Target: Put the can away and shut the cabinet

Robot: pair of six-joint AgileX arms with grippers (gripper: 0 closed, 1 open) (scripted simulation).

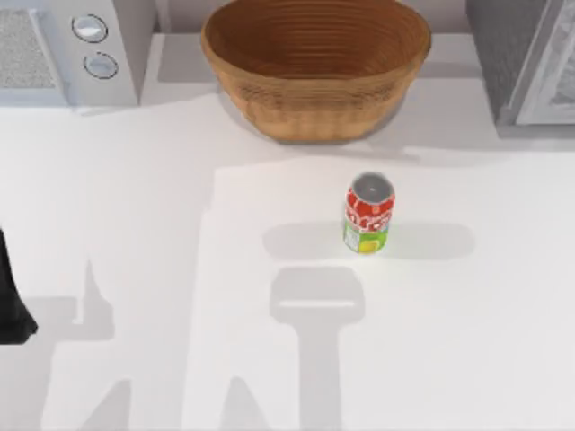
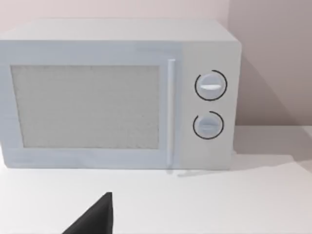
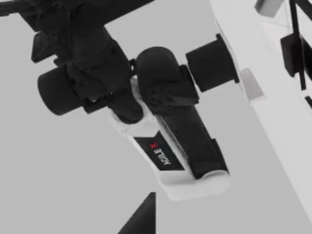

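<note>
The can [image 1: 369,214] stands upright near the middle of the white table, slightly right of centre. It has a red upper band, a yellow-green lower part and a silver top. Nothing touches it. The grey cabinet [image 1: 526,63] stands at the back right corner, with a paler panel along its right side. My left arm [image 1: 13,305] is a dark shape at the table's left edge, far from the can. A dark tip of my left gripper [image 2: 95,219] faces the microwave. A dark tip of my right gripper [image 3: 141,217] appears below a black arm link.
A large wicker basket [image 1: 314,63] sits at the back centre, behind the can. A white microwave [image 1: 72,45] with two dials [image 2: 210,105] stands at the back left. Arm shadows fall on the front of the table [image 1: 135,224].
</note>
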